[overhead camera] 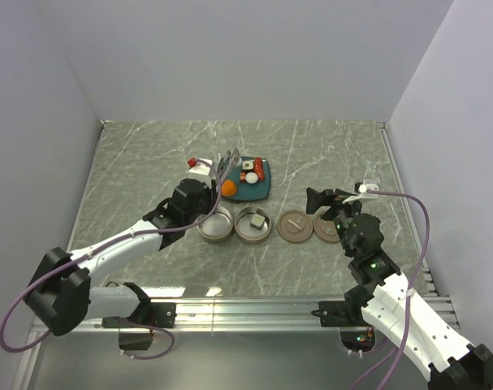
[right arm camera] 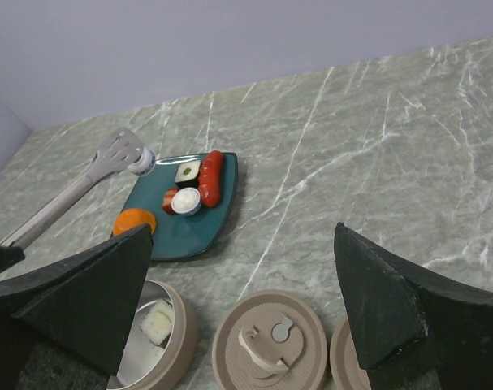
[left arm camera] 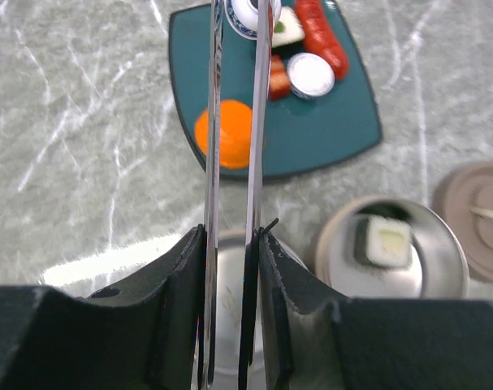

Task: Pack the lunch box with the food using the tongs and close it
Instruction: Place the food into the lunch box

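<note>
My left gripper (overhead camera: pixel 204 185) (left arm camera: pixel 232 236) is shut on the long silver tongs (left arm camera: pixel 214 122), whose tips reach over the teal plate (left arm camera: pixel 311 138) with a small white-and-blue roll (left arm camera: pixel 246 12) between them. On the plate lie an orange ball (left arm camera: pixel 230 134), a red sausage (left arm camera: pixel 323 36) and a white round piece (left arm camera: pixel 311 75). Two silver tins stand in front: the left tin (overhead camera: pixel 216 225) bare, the right tin (overhead camera: pixel 252 224) holding a white sushi piece (left arm camera: pixel 384 242). My right gripper (overhead camera: pixel 326 201) (right arm camera: pixel 242 236) hangs open above the two brown lids (right arm camera: pixel 269 341) (overhead camera: pixel 327 230).
Tins and lids form one row across the marble table (overhead camera: pixel 149 162), with the plate just behind them. Pale walls enclose the table on three sides. A metal rail (overhead camera: pixel 254 309) runs along the near edge by the arm bases.
</note>
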Motion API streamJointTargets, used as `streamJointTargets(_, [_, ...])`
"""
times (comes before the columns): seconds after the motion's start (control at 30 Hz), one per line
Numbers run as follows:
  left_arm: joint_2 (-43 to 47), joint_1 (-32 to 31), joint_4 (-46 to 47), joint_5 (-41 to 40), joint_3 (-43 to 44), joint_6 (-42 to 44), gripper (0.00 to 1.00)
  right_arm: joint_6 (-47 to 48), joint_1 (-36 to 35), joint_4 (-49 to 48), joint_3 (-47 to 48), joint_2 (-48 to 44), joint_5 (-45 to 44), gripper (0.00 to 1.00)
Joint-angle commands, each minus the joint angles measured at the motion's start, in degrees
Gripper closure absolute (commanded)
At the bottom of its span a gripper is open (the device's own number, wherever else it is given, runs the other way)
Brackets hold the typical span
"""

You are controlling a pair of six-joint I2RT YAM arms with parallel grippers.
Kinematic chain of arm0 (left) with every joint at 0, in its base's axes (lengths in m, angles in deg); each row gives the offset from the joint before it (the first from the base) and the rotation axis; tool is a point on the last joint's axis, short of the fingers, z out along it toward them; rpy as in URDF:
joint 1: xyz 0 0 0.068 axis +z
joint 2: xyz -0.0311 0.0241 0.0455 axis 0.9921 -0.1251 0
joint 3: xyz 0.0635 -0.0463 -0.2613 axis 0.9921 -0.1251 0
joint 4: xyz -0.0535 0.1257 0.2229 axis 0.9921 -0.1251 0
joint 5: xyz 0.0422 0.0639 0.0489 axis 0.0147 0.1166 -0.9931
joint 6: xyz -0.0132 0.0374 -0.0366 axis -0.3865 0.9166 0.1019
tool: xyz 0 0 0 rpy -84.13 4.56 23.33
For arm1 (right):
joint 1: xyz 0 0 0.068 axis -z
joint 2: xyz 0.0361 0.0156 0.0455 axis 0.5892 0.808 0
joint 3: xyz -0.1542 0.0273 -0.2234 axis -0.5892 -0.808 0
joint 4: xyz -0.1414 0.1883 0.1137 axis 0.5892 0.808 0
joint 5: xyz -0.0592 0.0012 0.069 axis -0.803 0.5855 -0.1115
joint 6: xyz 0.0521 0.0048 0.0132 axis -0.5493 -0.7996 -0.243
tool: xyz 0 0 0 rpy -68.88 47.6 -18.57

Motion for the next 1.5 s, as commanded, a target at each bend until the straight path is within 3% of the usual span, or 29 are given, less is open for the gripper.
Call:
streamJointTargets(0.0, [5.9,-2.4,1.4,1.4,-1.9,-1.5,0.81,0.3,0.2,-1.7,1.7,-0.8,0.0,0.01])
streamJointTargets(0.27, [17.0,-14.3,-4.1,-5.3,-7.4,-7.2,0.80,0.2,0.3,-1.5,2.4,0.4,0.4,0.01])
streamJointTargets(0.63, [21.7,-29.7,-13.4,-19.4,-9.4,-17.5,0.81,0.0,0.4,-1.3,2.5,0.7,1.4,0.01])
streamJointTargets(1.2, [20.9,-36.7,-18.4,-24.0,-8.2,-22.8,0.80,-0.3,0.7,-1.0,2.4,0.9,0.7,0.01])
streamJointTargets(1.33, [20.5,-37.1,-18.7,-24.0,-7.9,-23.1,0.78,-0.3,0.6,-0.8,2.5,0.8,0.7,0.01])
streamJointTargets(1.47, [19.6,-37.5,-19.8,-24.7,-7.2,-23.8,0.68,-0.3,0.7,-0.6,2.5,0.6,0.6,0.01])
